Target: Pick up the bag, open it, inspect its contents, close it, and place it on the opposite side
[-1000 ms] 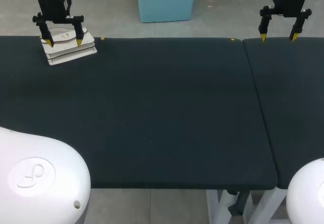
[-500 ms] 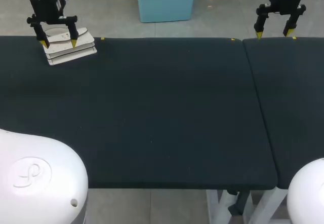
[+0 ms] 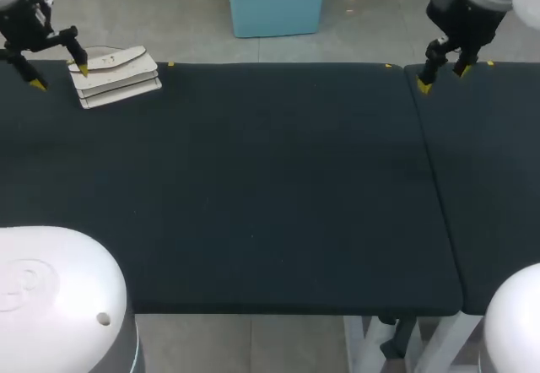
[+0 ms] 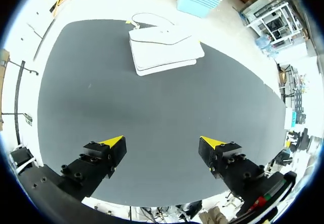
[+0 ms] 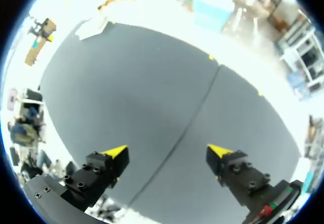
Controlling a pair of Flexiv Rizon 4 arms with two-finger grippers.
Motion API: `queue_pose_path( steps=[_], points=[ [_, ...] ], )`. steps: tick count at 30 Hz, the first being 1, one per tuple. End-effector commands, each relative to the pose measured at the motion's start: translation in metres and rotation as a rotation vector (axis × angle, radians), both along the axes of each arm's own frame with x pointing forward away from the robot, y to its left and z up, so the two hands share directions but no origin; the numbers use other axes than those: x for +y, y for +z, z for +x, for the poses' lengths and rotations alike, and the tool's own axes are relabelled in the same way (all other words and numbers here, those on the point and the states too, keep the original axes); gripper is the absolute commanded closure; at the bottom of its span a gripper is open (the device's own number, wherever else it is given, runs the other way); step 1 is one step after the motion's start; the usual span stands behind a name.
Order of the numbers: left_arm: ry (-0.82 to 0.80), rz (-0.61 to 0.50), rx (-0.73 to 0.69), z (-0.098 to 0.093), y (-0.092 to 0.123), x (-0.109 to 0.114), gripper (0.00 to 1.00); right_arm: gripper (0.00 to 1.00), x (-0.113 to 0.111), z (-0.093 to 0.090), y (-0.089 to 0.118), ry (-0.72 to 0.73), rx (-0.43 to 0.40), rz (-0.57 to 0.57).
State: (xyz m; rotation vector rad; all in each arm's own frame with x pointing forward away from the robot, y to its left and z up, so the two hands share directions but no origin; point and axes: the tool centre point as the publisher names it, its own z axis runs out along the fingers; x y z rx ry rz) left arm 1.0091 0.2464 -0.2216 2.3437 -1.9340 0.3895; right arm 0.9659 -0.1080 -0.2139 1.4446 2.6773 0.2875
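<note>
white handbag point(image 3: 118, 78) lies flat at the far left of the dark surface point(image 3: 270, 196) — long axis roughly along the far edge, slightly skewed; strap loop on the side away from the left end effector point(image 3: 60, 77). that one hangs left of the bag, fingers spread, empty. right end effector point(image 3: 443, 79) well apart at far right — spread, holding nothing.

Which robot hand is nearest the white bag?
The left hand, close beside the white bag; the right hand hangs far off across the table.
</note>
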Motion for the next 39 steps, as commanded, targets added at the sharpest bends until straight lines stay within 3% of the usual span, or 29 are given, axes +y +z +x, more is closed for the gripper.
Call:
queue_pose_path(
  steps=[1,8,22,38,39],
  points=[
    [0.055,-0.102,-0.115,-0.003,-0.011,0.013,0.0,0.0,-0.003,-0.017,-0.01,0.453,-0.457,0.234],
    [0.115,-0.163,-0.12,0.01,-0.02,0.03,0.0,0.0,0.002,-0.035,-0.02,0.656,-0.536,0.279],
    [0.148,-0.212,-0.106,0.028,-0.031,0.038,0.0,0.0,0.052,-0.064,-0.052,1.044,-0.432,0.388],
    [0.152,-0.219,-0.081,0.033,-0.034,0.04,0.0,0.0,0.056,-0.065,-0.056,1.059,-0.417,0.397],
    [0.166,-0.22,-0.089,0.036,-0.038,0.04,0.0,0.0,0.062,-0.062,-0.06,1.062,-0.36,0.344]
  ],
)
